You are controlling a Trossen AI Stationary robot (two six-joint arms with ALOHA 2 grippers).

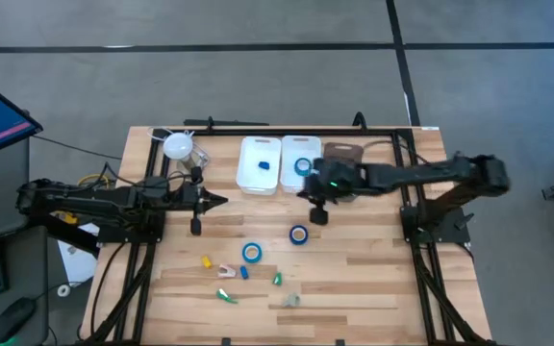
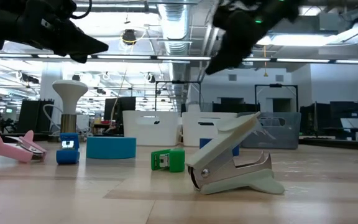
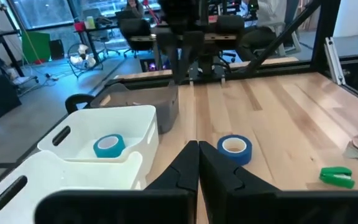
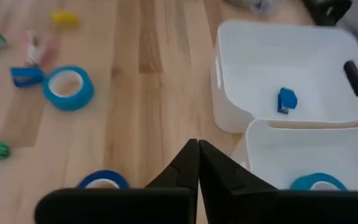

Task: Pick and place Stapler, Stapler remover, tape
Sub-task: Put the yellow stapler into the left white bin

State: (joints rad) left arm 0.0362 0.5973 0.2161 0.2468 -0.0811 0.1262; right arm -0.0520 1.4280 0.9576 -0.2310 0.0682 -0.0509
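Two white bins stand side by side at the far edge of the bench (image 1: 373, 279). The left bin (image 1: 258, 164) holds one small blue stapler (image 1: 264, 165), lying alone on its floor. The right bin (image 1: 296, 152) holds one blue tape roll (image 1: 303, 166), lying flat with its hole upward. A darker tray (image 1: 346, 154) sits just beside that bin; its contents cannot be made out.

No writing or label can be read on any item.

Two more tape rolls lie flat on the open wood, one (image 1: 299, 234) near the bins and one (image 1: 251, 252) closer to the scattered small pieces. A pale staple remover (image 2: 235, 165) rests on its side in the low view, jaws pointing right.

The right hand (image 1: 317, 205), fingers together and holding nothing, hovers at the right bin's near edge. The left hand (image 1: 221, 200), also closed and empty, waits beside the left bin.
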